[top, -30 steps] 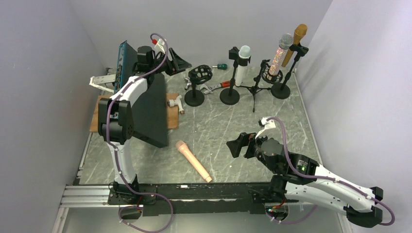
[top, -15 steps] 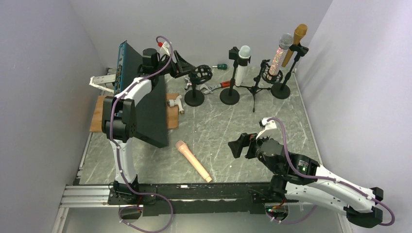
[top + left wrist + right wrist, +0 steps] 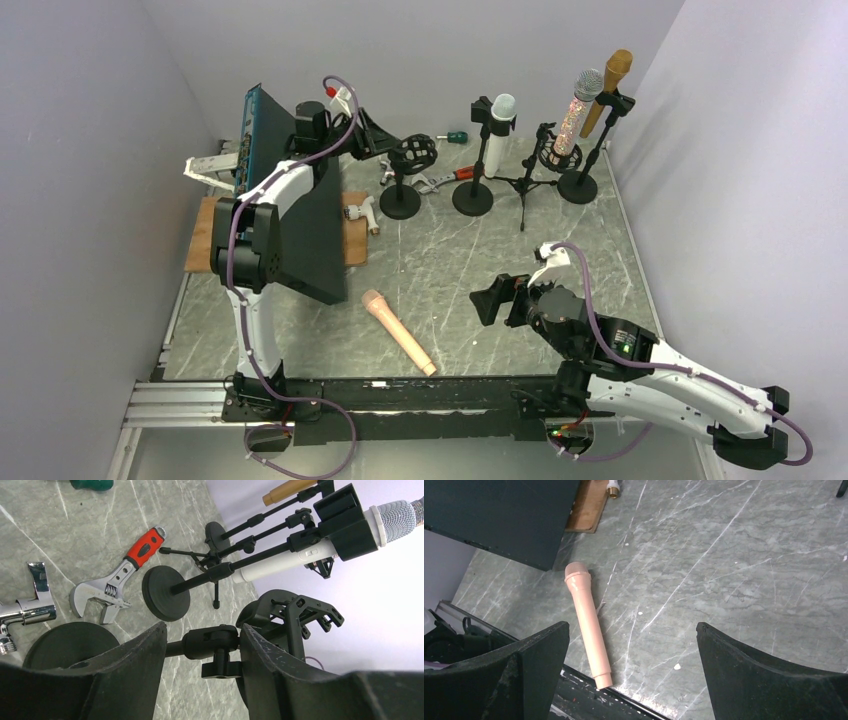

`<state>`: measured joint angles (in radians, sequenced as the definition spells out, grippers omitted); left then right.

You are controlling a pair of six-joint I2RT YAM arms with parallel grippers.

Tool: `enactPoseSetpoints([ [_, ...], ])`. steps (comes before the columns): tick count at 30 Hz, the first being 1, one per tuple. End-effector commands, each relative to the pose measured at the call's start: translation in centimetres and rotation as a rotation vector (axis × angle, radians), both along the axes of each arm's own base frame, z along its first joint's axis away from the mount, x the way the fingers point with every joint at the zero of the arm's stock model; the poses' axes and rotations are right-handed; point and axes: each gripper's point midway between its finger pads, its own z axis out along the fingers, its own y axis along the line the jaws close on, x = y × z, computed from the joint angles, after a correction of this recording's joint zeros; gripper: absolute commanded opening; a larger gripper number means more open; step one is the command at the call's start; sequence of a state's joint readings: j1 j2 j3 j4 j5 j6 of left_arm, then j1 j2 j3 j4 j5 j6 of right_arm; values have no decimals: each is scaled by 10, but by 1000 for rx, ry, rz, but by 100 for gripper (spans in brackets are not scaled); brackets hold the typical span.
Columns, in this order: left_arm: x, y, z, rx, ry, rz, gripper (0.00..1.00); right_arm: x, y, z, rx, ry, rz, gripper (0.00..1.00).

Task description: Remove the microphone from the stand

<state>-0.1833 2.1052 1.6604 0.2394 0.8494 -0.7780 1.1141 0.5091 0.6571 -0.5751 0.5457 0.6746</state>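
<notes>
The left gripper [image 3: 202, 630] is released: its two fingers [image 3: 135, 655] stand spread on either side of the jointed neck of the empty stand [image 3: 210, 642]. The right-hand finger lies very close to the joint; contact cannot be confirmed. In the top view the left gripper [image 3: 385, 143] sits at the back of the table [image 3: 450, 250], a little left of centre, just beside the cage-shaped holder of the empty stand [image 3: 412, 152], and that holder carries nothing.

The right gripper [image 3: 631, 627] is also released, jaws wide apart, hanging above bare table surface. In the top view the right gripper [image 3: 487, 300] is near the front centre.

The pink microphone [image 3: 398, 331] lies flat on the table, off any stand, between the two arms. Its head points toward the dark panel [image 3: 315, 230] and its tail toward the front rail. In the right wrist view the pink microphone [image 3: 588, 625] appears between the fingers, nearer the left one, apart from both.

Three other stands at the back each hold a microphone:
- white microphone [image 3: 500, 125]
- glitter microphone [image 3: 575, 110]
- gold microphone [image 3: 612, 85]

A red-handled wrench [image 3: 125, 580] lies on the table beside the round stand bases.
</notes>
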Motion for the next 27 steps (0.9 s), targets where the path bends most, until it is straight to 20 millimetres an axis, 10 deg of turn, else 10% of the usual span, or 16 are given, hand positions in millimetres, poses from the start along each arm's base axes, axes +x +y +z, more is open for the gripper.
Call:
enactPoseSetpoints([
  [1, -1, 4, -58, 122, 66, 12, 58, 3, 1, 16, 46, -21, -18, 100],
  [17, -11, 14, -130, 238, 168, 64, 50, 6, 6, 11, 30, -14, -20, 100],
  [27, 0, 17, -85, 254, 111, 75, 59, 6, 5, 10, 26, -7, -26, 100],
])
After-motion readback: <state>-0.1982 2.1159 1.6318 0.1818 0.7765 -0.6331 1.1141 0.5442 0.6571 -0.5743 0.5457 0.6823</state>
